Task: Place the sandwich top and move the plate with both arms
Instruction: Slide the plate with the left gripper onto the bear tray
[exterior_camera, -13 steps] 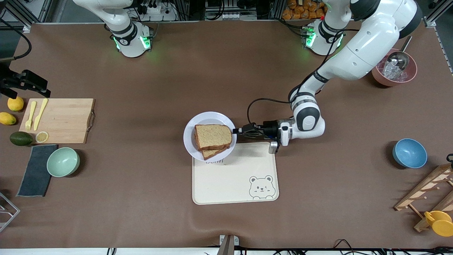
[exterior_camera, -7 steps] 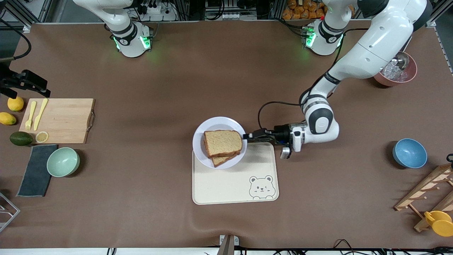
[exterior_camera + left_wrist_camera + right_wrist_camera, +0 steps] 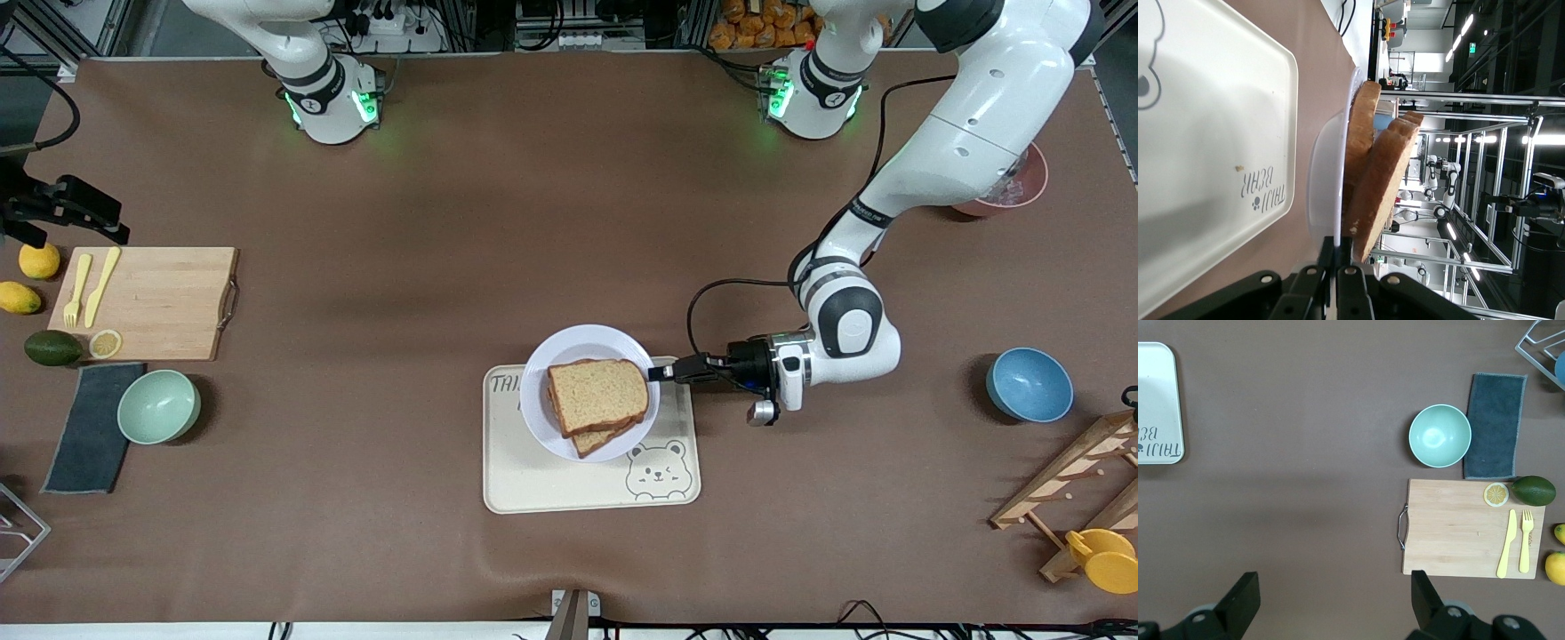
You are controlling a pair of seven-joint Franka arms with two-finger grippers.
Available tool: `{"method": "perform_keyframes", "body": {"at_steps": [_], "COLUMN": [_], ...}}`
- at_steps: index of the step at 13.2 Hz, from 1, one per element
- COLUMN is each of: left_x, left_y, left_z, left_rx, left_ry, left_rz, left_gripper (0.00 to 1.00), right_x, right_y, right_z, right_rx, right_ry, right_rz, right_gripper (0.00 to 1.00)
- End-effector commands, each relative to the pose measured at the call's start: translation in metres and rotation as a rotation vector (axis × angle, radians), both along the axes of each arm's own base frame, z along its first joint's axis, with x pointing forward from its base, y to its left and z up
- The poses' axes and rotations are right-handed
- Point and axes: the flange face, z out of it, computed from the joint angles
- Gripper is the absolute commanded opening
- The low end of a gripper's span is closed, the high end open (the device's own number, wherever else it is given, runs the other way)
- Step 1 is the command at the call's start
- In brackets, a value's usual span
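Two white jointed arms (image 3: 969, 116) with black bands; green-lit bases (image 3: 329, 102); black two-finger grippers (image 3: 662, 372); looped black cable (image 3: 711, 302); silver wrist flange (image 3: 782, 369).

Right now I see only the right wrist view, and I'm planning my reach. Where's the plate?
Observer: The plate is mostly over the tray, and the left claw is shut on its rim.
Operator: Is the bread on it?
Observer: Yes. The top slice lies on a lower slice, slightly askew.
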Motion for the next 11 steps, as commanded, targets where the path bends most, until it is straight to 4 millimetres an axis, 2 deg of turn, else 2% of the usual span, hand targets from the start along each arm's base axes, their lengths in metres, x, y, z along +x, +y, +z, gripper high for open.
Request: {"method": "perform_keyframes", "body": {"at_steps": [1, 5, 11], "left_x": [0.021, 0.021, 0.013], "left_y": [0.009, 0.019, 0.02], "left_z": [-0.021, -0.056, -0.09], "left_rx": [0.008, 0.06, 0.059], "left_ry": [0.004, 0.02, 0.019], "left_rz": [0.007, 0.011, 0.005], "left_gripper": [0.0, 0.0, 0.0], "right_x": [-0.003, -0.003, -0.002], "right_y": [-0.001, -0.006, -0.007], "right_z": [0.002, 0.001, -0.001], "right_rx": [0.019, 0.019, 0.02], "right_ry": [-0.006, -0.005, -0.002], "right_rz": [-0.019, -0.029, -0.03], "right_gripper": [1.0, 1.0, 1.0]}}
